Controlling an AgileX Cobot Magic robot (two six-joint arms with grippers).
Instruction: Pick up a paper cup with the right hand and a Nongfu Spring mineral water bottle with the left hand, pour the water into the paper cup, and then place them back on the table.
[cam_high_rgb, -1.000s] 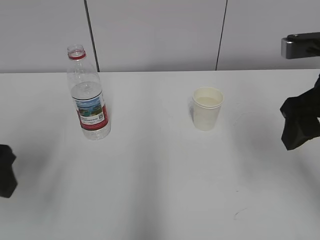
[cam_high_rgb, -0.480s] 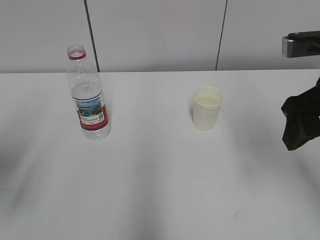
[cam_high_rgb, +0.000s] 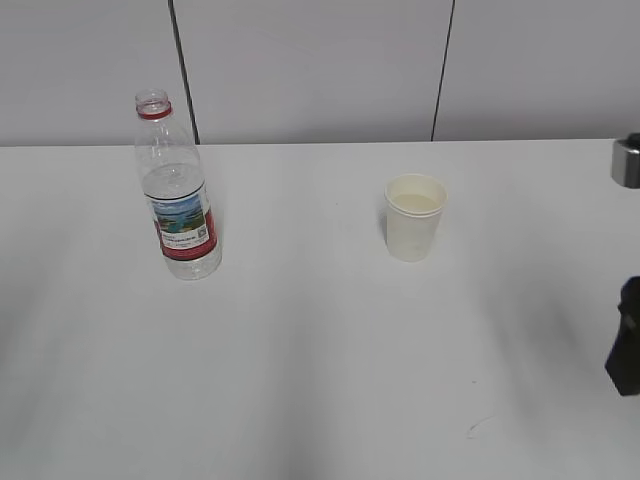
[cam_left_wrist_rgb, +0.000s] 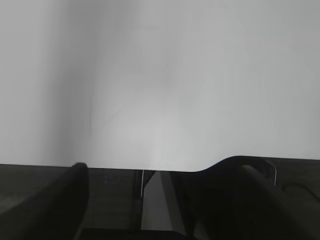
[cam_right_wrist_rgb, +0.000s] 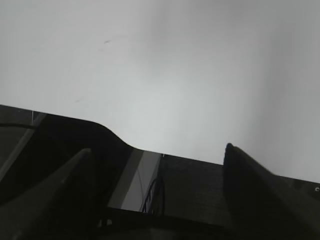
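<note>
The Nongfu Spring mineral water bottle (cam_high_rgb: 178, 195) stands upright and uncapped on the left of the white table (cam_high_rgb: 300, 350). The paper cup (cam_high_rgb: 415, 217) stands upright right of centre, with liquid inside. My right hand shows only as a dark piece (cam_high_rgb: 625, 350) at the right edge of the exterior view, far from the cup. In the right wrist view my right gripper (cam_right_wrist_rgb: 158, 150) is open and empty over the table's edge. My left hand is out of the exterior view. In the left wrist view my left gripper (cam_left_wrist_rgb: 162, 170) is open and empty. Neither wrist view shows bottle or cup.
A grey panelled wall (cam_high_rgb: 320, 70) runs behind the table. A small dark scratch mark (cam_high_rgb: 480, 425) lies on the tabletop at the front right. A silver-grey block (cam_high_rgb: 627, 160) of the right arm shows at the right edge.
My right arm has drawn back down and to the right, almost out of the exterior view. My left gripper, seen at the lower left edge a second ago, has left that view. Bottle and cup have not moved.
</note>
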